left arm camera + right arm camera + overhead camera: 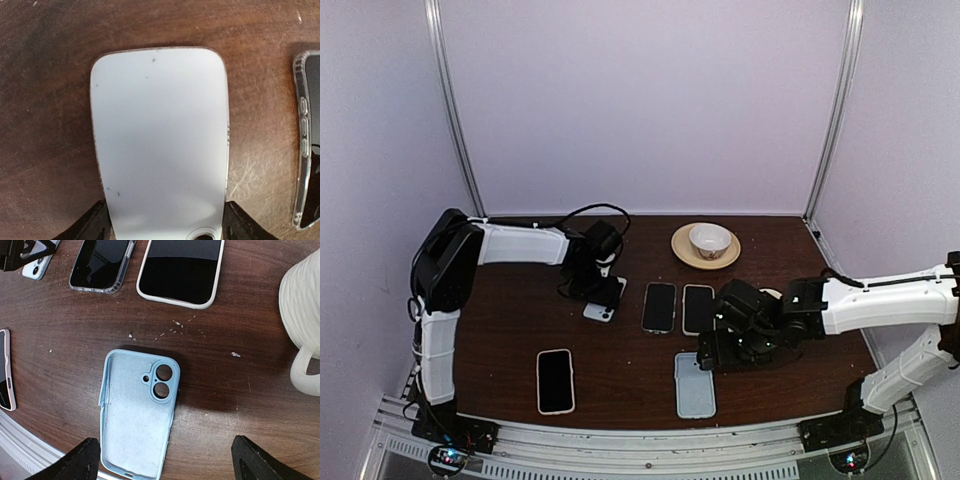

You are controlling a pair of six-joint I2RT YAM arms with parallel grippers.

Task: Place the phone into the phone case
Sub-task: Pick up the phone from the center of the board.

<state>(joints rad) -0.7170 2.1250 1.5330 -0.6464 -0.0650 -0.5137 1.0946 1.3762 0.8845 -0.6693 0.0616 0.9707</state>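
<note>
Your left gripper (164, 227) straddles the white phone (160, 135), which lies back-up just left of the worktop's middle. Its fingers flank the long sides, ready to lift, but you cannot tell whether they are pinching. Your right gripper (172, 465) hangs spread above the blue phone case (137, 415), cavity-up by the near edge, probably to steady it.
</note>
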